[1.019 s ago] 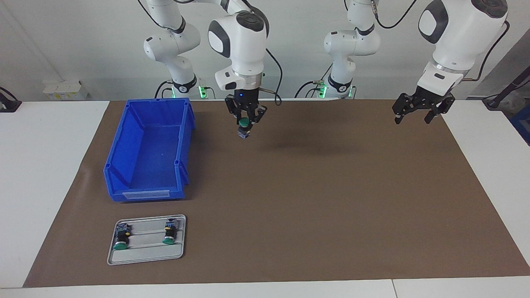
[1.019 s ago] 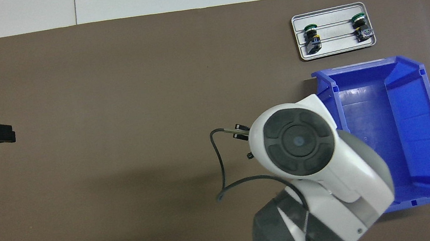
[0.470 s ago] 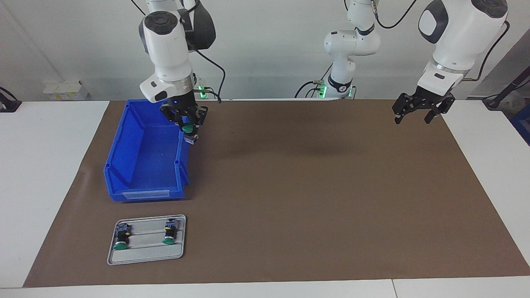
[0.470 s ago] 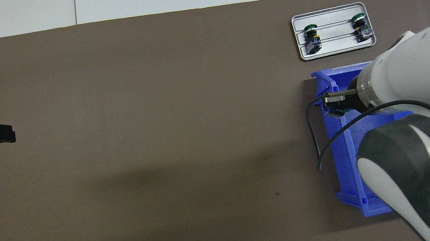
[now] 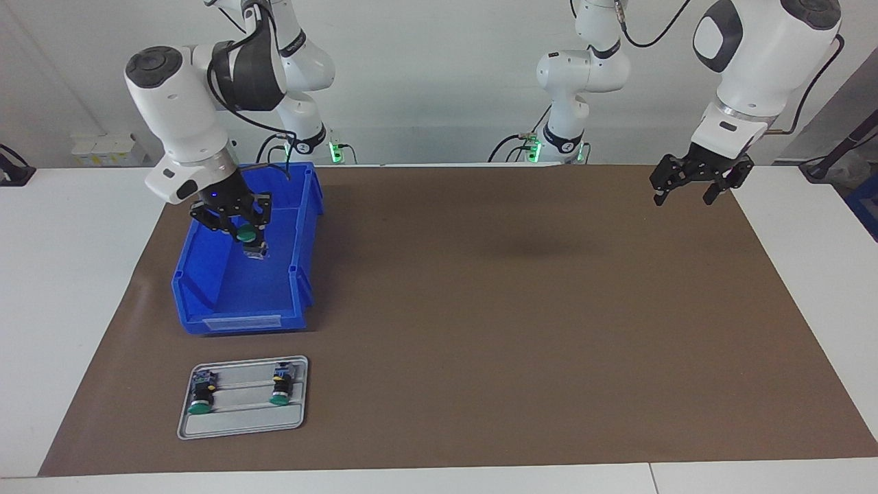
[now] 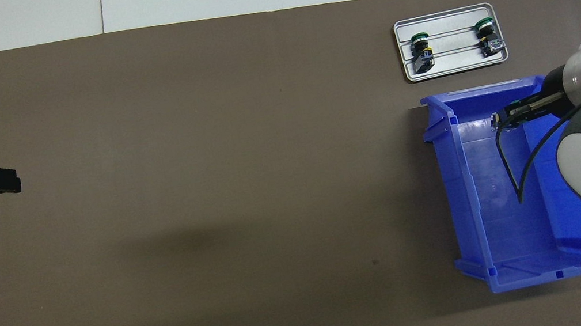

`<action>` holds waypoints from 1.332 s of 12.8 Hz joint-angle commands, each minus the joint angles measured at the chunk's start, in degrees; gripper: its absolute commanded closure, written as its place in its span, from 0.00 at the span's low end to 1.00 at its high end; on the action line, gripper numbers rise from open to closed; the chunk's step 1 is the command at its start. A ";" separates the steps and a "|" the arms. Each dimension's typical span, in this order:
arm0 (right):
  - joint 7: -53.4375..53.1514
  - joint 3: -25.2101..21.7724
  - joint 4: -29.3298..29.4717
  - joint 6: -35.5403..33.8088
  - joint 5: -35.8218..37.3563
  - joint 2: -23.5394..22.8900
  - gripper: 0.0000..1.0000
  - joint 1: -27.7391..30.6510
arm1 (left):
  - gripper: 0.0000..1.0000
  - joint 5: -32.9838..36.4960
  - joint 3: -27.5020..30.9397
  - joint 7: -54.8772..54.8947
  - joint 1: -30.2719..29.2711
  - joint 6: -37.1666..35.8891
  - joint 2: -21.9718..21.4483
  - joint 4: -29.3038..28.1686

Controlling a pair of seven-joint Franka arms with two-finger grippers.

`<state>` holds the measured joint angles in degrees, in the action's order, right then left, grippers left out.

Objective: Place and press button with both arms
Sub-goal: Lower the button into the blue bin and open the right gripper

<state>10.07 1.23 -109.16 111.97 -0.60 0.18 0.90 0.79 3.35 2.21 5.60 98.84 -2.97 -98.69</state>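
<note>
My right gripper [image 5: 244,235] [image 6: 500,119] hangs over the inside of the blue bin [image 5: 206,288] [image 6: 568,189], shut on a green-capped button [image 5: 248,238] whose body points downward. Two more green-capped buttons [image 5: 201,396] [image 5: 280,388] lie on the grey tray [image 5: 240,427] [image 6: 455,64], farther from the robots than the bin. Over the mat's edge at its own end of the table, my left gripper [image 5: 693,193] [image 6: 2,180] waits in the air, open and holding nothing.
A brown mat [image 5: 521,322] [image 6: 186,203] covers the table between white side strips. The bin stands at the right arm's end, its walls standing below the held button. A black cable [image 6: 510,169] loops from the right wrist over the bin.
The right arm has swung from the mat's middle toward its own end, carrying the button over the bin's wall until it hangs above the bin's inside. The left arm has stayed still.
</note>
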 commanded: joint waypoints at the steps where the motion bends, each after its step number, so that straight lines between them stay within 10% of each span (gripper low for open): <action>1: 6.26 0.79 0.00 5.08 -1.42 -4.65 1.00 2.09 | 0.00 0.88 0.16 -0.27 0.11 -0.58 -1.25 -1.06; 17: 14.36 0.88 -6.84 16.87 -1.51 -11.79 1.00 4.20 | 0.00 0.88 0.16 -0.27 0.11 -0.58 -1.25 -1.06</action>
<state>22.81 1.35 -113.42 127.04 -0.71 -12.90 4.21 0.79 3.35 2.21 5.60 98.81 -2.97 -98.69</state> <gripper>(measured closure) 0.573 0.000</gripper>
